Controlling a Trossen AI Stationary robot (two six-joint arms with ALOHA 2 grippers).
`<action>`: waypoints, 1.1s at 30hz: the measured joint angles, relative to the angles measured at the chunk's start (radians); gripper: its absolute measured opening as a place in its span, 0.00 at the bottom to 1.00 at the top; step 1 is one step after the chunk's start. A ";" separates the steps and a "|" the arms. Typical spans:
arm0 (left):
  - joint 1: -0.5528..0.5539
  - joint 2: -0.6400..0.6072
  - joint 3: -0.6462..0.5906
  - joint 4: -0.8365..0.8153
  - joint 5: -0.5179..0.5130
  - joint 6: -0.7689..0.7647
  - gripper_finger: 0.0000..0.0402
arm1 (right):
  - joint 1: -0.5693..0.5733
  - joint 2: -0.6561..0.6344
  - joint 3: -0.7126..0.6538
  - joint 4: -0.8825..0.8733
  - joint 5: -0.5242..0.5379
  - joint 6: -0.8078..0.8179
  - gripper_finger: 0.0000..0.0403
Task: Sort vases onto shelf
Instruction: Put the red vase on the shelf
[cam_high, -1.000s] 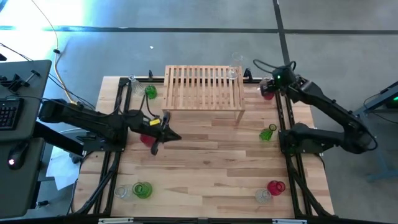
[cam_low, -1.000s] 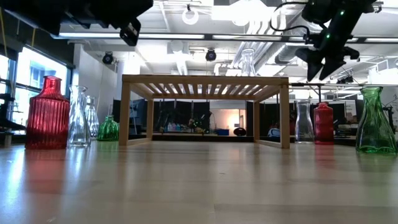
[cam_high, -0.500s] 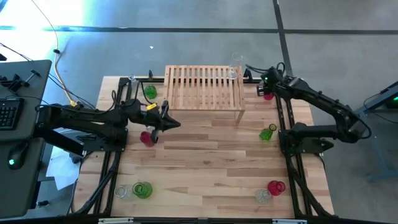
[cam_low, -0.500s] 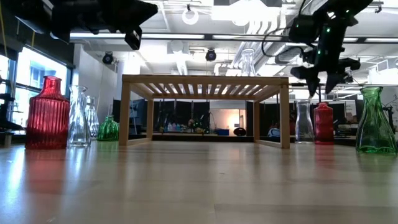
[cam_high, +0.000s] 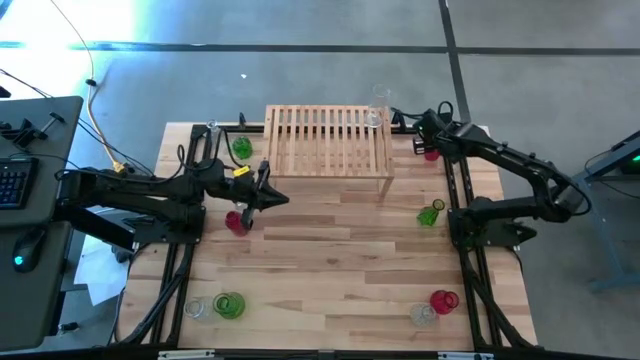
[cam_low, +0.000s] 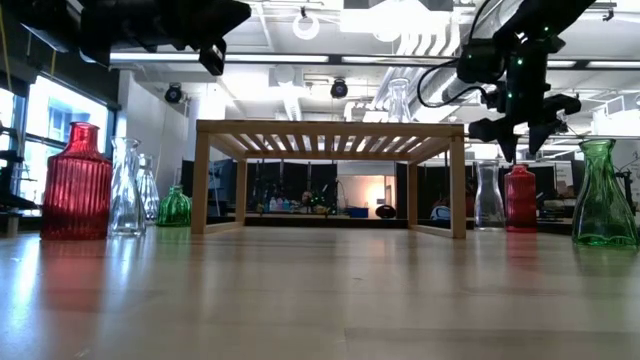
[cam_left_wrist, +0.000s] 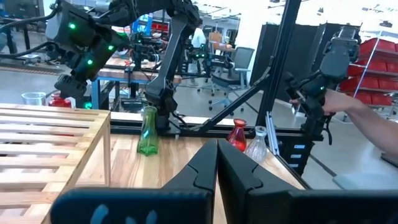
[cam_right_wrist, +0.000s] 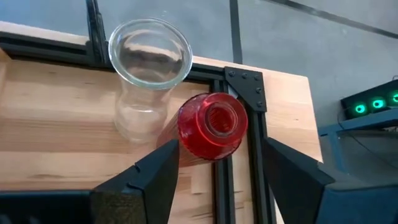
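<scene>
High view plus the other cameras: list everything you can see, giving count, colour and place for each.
shelf: one, light wood, back middle of the table
green vases: three; back left, front left, right side
red vases: three; left of centre, front right, back right
clear vases: six; on the shelf's back right corner, back left, front left, front right, beside the back-right red one, beside the left-of-centre red one
person's arm: one, beyond the table
left end effector: shut, by the left-of-centre red vase
right end effector: open, over the back-right red vase
</scene>
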 joint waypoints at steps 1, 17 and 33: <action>0.000 0.000 0.000 0.000 0.000 0.000 0.01 | 0.002 0.000 0.000 0.001 0.000 0.007 0.52; -0.008 0.000 0.000 -0.002 0.000 0.000 0.01 | 0.009 0.000 0.000 -0.015 0.101 0.287 0.54; -0.009 0.000 0.000 -0.002 0.000 -0.012 0.01 | 0.124 -0.003 -0.230 0.291 0.218 0.303 0.54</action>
